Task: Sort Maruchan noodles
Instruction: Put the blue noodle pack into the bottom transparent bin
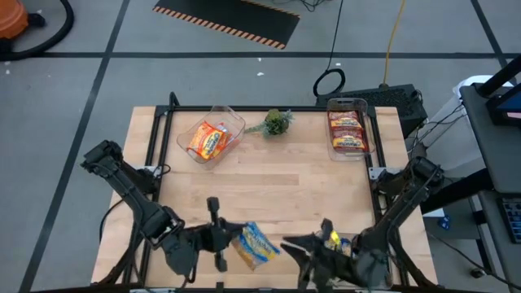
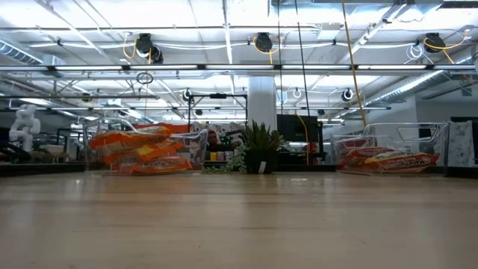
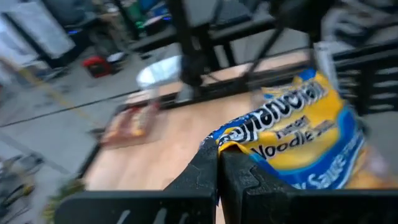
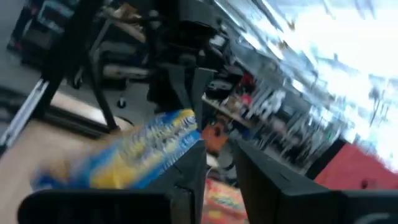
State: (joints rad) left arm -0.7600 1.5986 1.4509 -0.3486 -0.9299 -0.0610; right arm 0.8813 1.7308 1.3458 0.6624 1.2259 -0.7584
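A yellow-and-blue noodle packet (image 1: 256,245) hangs over the near part of the table, between my two grippers. My left gripper (image 1: 221,238) is at the packet's left end and is shut on it. In the left wrist view the packet (image 3: 292,134) sticks out past the shut fingers. My right gripper (image 1: 299,247) is open just right of the packet; in the right wrist view the packet (image 4: 134,155) lies beside one finger (image 4: 193,165). Orange packets (image 1: 208,140) lie in the left clear bin, red-brown ones (image 1: 347,132) in the right bin. My left gripper pinches the packet's crimped edge near a corner (image 3: 225,140) between its two shut fingers, coming level from the table's left. The packet reaches out beyond the fingertips toward the right arm. It looks held off the wood. Whether my right gripper touches the packet, I cannot tell.
The left clear bin (image 1: 234,119) and the right clear bin (image 1: 329,106) stand at the table's far edge, with a small green plant (image 1: 276,122) between them. In the low view the bins (image 2: 142,149) (image 2: 388,157) and the plant (image 2: 258,149) stand beyond bare wood (image 2: 239,217).
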